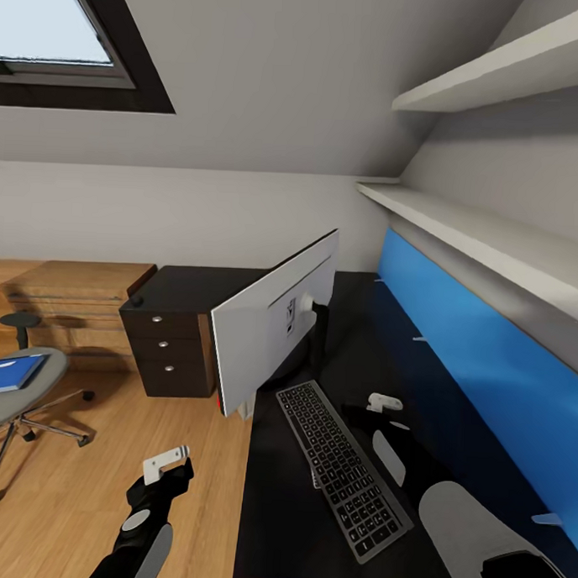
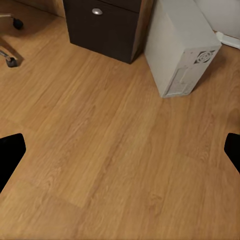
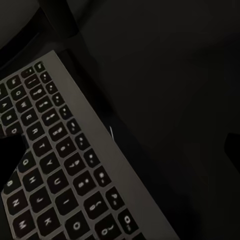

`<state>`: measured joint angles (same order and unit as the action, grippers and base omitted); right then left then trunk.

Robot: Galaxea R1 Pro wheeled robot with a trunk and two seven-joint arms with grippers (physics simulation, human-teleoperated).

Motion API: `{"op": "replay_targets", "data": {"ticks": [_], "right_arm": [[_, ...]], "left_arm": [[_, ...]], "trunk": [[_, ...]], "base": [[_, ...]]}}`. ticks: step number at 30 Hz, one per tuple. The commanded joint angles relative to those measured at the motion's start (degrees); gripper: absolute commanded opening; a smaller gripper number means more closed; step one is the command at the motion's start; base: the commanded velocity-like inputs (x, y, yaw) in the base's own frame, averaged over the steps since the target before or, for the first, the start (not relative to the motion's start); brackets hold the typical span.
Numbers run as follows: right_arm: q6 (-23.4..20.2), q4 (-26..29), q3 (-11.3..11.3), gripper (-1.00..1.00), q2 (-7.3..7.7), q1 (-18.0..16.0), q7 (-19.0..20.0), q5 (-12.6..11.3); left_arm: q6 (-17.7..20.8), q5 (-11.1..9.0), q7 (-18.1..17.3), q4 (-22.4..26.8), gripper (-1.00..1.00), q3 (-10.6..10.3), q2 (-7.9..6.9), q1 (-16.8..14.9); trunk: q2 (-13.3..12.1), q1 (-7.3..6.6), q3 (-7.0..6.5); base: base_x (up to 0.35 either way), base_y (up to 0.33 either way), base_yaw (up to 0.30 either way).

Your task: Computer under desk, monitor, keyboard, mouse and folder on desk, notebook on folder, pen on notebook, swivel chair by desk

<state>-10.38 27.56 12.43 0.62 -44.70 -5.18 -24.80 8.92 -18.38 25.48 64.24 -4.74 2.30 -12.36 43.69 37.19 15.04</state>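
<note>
**Keyboard on the desk, folder on the chair**

The keyboard (image 1: 342, 468) is seen lying flat on the black desk (image 1: 270, 524), just in front of the monitor (image 1: 271, 322), which is turned with its pale back to the camera. The right gripper (image 1: 385, 404) is held over the desk just beside the keyboard; its fingers (image 3: 232, 147) are spread wide, nothing between them. The left gripper (image 1: 165, 466) is hung over the wood floor (image 2: 110, 150), fingers (image 2: 10, 155) wide apart and empty. The computer (image 2: 182, 45) is found on the floor beside a dark drawer cabinet (image 1: 173, 343). Off to the left, the blue folder (image 1: 9, 373) is spotted lying on the seat of the swivel chair (image 1: 19, 395).
</note>
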Motion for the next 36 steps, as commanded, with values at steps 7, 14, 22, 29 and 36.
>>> {"op": "replay_targets", "data": {"ticks": [7, 14, 22, 29, 36], "right_arm": [[-0.6, 0.0, 0.6, 1.0, 0.2, 0.0, -0.6, -0.3], [-1.0, -4.2, 0.8, 1.0, 0.07, 0.0, -0.6, 0.0], [-1.0, -4.9, 0.9, 1.0, -0.15, 0.0, -0.7, 0.4], [-1.0, -5.0, 1.0, 1.0, -0.18, 0.0, -0.7, 0.5], [-1.1, -5.0, 1.1, 1.0, -0.18, 0.0, -0.7, 1.7]], "left_arm": [[0.2, -0.6, 0.4, 0.1, 1.0, -0.2, 0.06, 0.0], [0.5, -4.9, 0.3, 0.6, 1.0, -0.3, -0.01, 0.0], [3.6, -5.4, 0.3, 3.9, 1.0, -0.2, -0.12, 0.0], [8.6, -5.5, 0.3, 6.1, 1.0, -0.2, -0.18, 0.2], [9.2, -5.4, 0.3, 6.3, 1.0, -0.2, -0.19, 0.3]], "trunk": [[2.9, 1.56, 1.35], [5.7, 3.09, 2.6], [8.9, 4.85, 4.04], [11.7, 6.39, 5.3], [14.5, 7.93, 6.55]], "base": [[0.0, 0.0, 0.0], [0.0, 0.0, 0.0], [0.0, 0.0, 0.0], [0.0, 0.0, 0.0], [0.0, 0.0, 0.0]]}}
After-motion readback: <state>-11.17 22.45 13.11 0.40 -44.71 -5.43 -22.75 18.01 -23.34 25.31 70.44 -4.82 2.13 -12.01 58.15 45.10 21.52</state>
